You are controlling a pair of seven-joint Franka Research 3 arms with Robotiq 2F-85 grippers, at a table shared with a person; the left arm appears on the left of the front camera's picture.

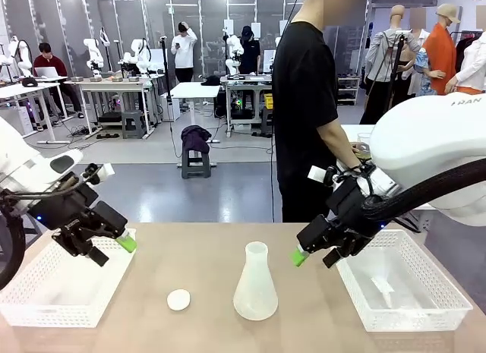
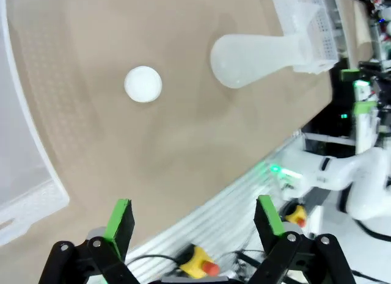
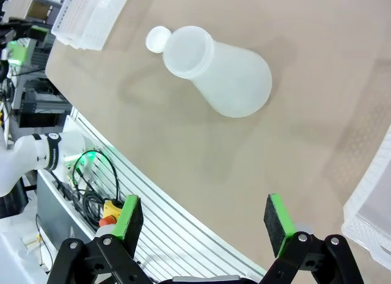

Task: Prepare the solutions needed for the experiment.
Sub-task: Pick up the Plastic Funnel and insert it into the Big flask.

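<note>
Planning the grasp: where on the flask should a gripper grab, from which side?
The narrow neck of the flask, from the side. It stands upright and its base flares, probably too wide. The open right gripper looks nearest.

Table (image 1: 190,250) bears flask (image 1: 255,292), disc (image 1: 178,300) (white), two baskets (image 1: 45,311) (image 1: 410,319).

Bright, even overhead room light, soft shadows, wide-angle bending in both wrist views.
</note>
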